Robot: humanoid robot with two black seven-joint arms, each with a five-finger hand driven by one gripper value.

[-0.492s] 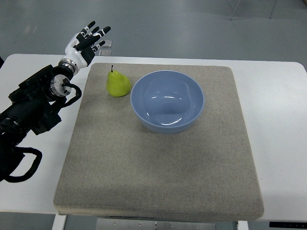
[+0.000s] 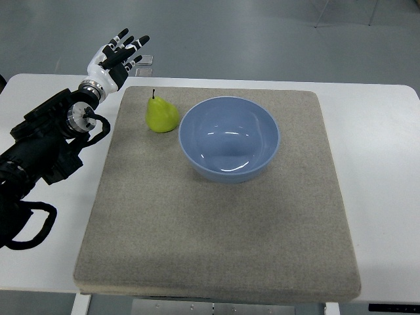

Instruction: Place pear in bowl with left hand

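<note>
One mat (image 2: 216, 216), one bowl (image 2: 229, 138), one pear (image 2: 161, 115) and one of my hands are part of the scene on the white counter (image 2: 380, 164). Nearest to me, the grey mat covers most of the counter and lies bare along its near half. My left arm (image 2: 46, 147), black and cabled, comes in from the left edge and runs over the counter beside the mat's left border. Further back, the single blue bowl sits on the mat, upright and holding nothing. Just beside it to the left stands the lone yellow-green pear, upright with its dark stem pointing up, close to the bowl's rim, though I cannot tell whether the two touch. Farthest away, my left hand (image 2: 113, 60) is raised past the mat's back left corner, apart from the pear. Its fingers (image 2: 125, 43) are spread wide and stretched outward, black tips showing, and they hold and touch nothing. Beyond the counter's far edge lies grey floor (image 2: 262, 33).
</note>
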